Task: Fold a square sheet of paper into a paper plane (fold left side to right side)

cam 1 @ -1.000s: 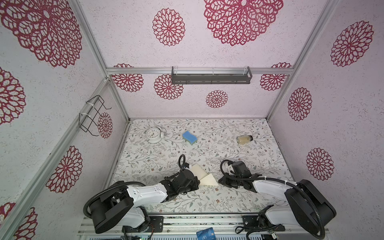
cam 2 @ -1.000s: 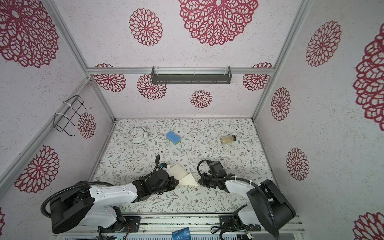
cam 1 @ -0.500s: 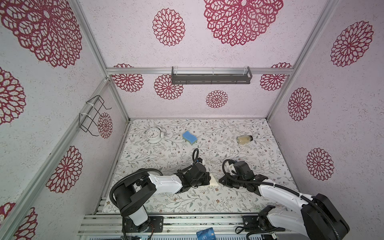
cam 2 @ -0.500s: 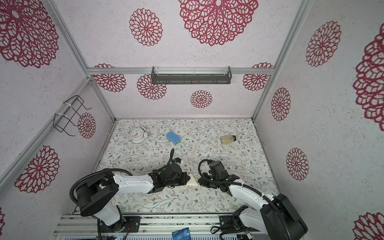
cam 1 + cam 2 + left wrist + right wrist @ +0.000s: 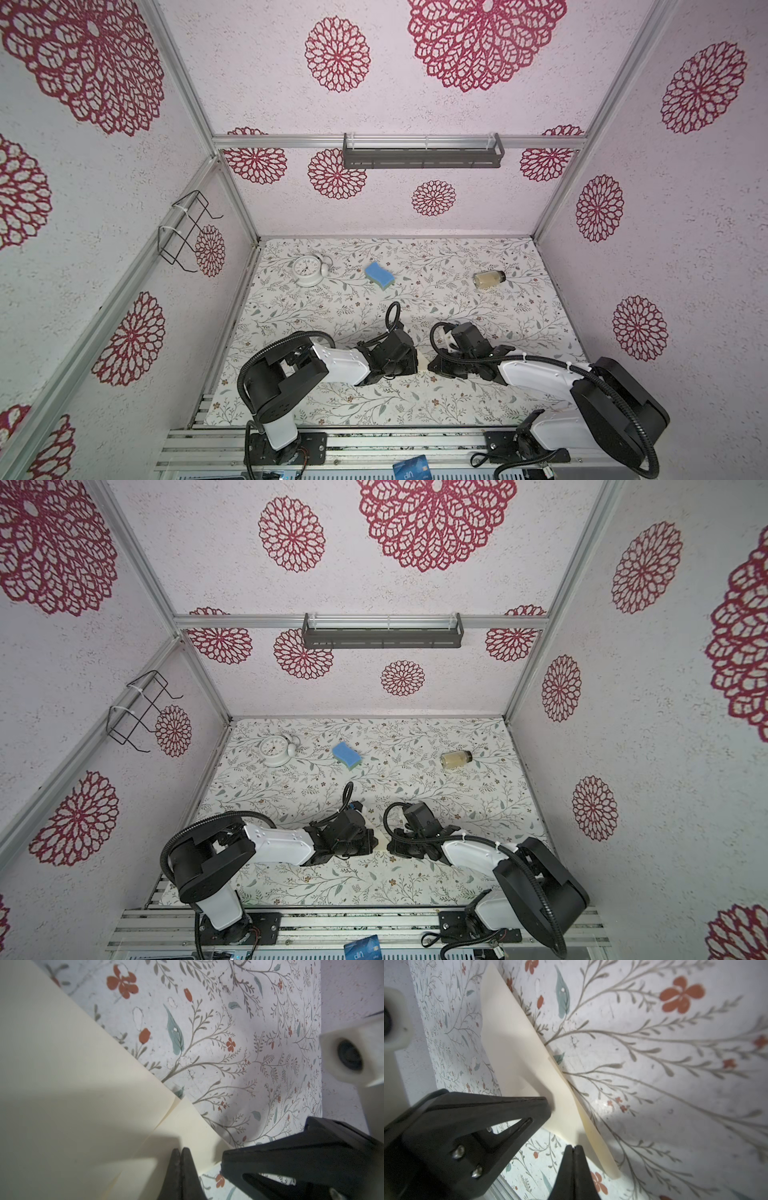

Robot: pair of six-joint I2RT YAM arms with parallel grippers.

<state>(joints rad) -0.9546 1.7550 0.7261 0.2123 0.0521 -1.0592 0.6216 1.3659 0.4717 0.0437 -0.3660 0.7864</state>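
Claws: both stand closed. The left gripper (image 5: 180, 1150) has its two fingers pressed flat together, with no gap and nothing seen between them. Its tip sits over the paper (image 5: 83, 1105); actual contact cannot be confirmed. The right gripper (image 5: 573, 1148) is likewise drawn together, with its tip at the paper's (image 5: 519, 1053) nearer edge. Whether it touches that edge cannot be told. The two tips point toward each other and stand just beside one another over the same end of the paper. The paper is cream, folded into layered flaps, and lies on the floral mat (image 5: 228, 1053). Beside the left tip two flaps meet along a short seam. Past the right tip one narrow end tapers off with its edge slightly raised. In both top views only a sliver of paper (image 5: 422, 364) (image 5: 380, 842) shows between the left gripper (image 5: 415, 368) (image 5: 373, 845) and the right gripper (image 5: 432, 368) (image 5: 389, 846); the rest is hidden beneath the arms. Beyond the left claw, well apart, lies a blue sponge (image 5: 379, 275) (image 5: 346, 755). Farther out on that claw's outer side lies a white alarm clock (image 5: 308, 271) (image 5: 276, 750). Beyond the right claw, well apart, a small jar (image 5: 489, 279) (image 5: 456, 759) lies on its side. Farthest off, a grey shelf (image 5: 422, 151) (image 5: 382, 636) hangs on the back wall.
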